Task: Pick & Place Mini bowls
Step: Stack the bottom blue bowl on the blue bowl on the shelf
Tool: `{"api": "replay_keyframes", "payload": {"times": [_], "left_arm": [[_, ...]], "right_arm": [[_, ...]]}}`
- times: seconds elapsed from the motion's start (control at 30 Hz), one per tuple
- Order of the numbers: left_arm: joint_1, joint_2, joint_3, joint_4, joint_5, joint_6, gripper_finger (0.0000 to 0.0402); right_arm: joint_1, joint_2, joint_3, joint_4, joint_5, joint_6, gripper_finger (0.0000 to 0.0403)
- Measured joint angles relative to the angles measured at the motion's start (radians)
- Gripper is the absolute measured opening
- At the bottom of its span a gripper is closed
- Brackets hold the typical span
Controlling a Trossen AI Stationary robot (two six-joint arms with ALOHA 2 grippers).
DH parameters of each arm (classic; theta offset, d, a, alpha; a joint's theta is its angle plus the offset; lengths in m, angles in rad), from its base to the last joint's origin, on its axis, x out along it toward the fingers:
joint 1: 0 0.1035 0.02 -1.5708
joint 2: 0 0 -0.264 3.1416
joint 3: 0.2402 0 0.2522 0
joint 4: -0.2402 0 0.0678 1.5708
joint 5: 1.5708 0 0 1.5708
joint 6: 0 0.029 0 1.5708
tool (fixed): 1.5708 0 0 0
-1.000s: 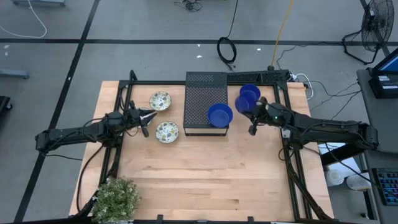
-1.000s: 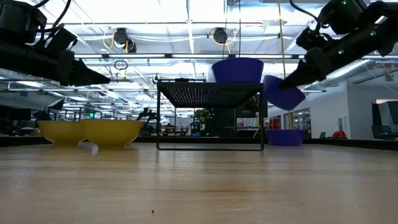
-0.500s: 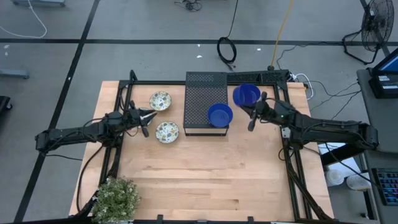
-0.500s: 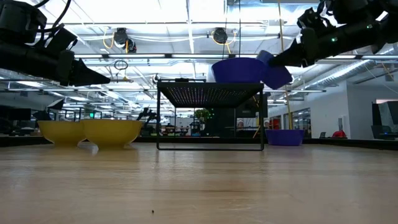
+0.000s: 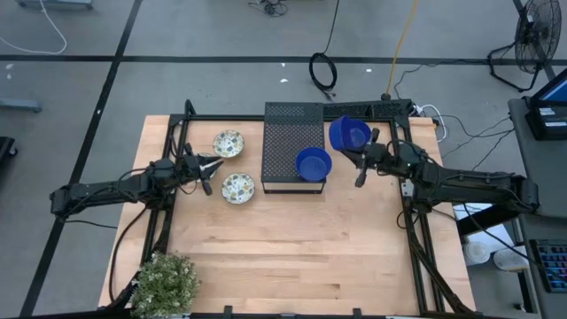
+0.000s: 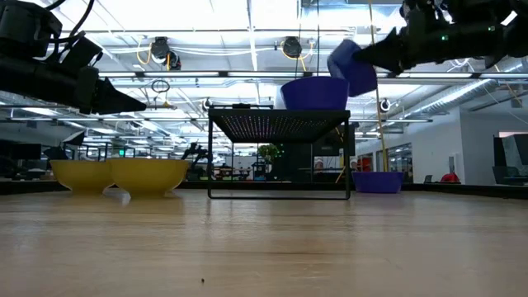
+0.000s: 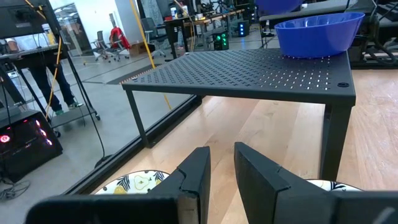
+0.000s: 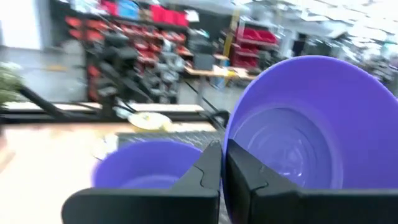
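My right gripper point(image 5: 356, 150) is shut on a glossy blue bowl point(image 5: 348, 134), held high in the air just right of the black perforated box point(image 5: 292, 146). A second blue bowl point(image 5: 313, 164) sits on the box top's near right corner. A third blue bowl point(image 6: 378, 182) stands on the table below the held one. Three cream floral bowls point(image 5: 228, 143) point(image 5: 237, 187) rest on the table left of the box. My left gripper point(image 5: 215, 162) hovers partly open between them, touching nothing. My right gripper pinches the bowl's rim point(image 8: 227, 144) between its two fingers, one finger inside the bowl and one outside. The fingers come about level from the table's right. The bowl point(image 6: 351, 68) is lifted clear, tilted, above the height of the box top.
Black frame rails point(image 5: 168, 190) point(image 5: 409, 208) run along the table's left and right sides. A potted plant point(image 5: 166, 283) stands at the near left corner. Bare wood point(image 5: 292, 252) fills the near half of the table.
My right gripper has gone up and slightly toward the far edge with the blue bowl. The bowl has risen from below the box top's height to above it and has come nearer the box.
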Motion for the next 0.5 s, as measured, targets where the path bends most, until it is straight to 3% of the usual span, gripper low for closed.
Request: {"api": "replay_keyframes", "payload": {"times": [0.27, 0.5], "left_arm": [[0.0, 0.0, 0.0, 0.0, 0.0, 0.0, 0.0077], [0.0, 0.0, 0.0, 0.0, 0.0, 0.0, 0.0077]], "right_arm": [[0.0, 0.001, 0.0, 0.056, -0.191, 0.03, 0.0], [0.001, 0.001, 0.0, 0.056, -0.29, 0.03, 0.0]]}}
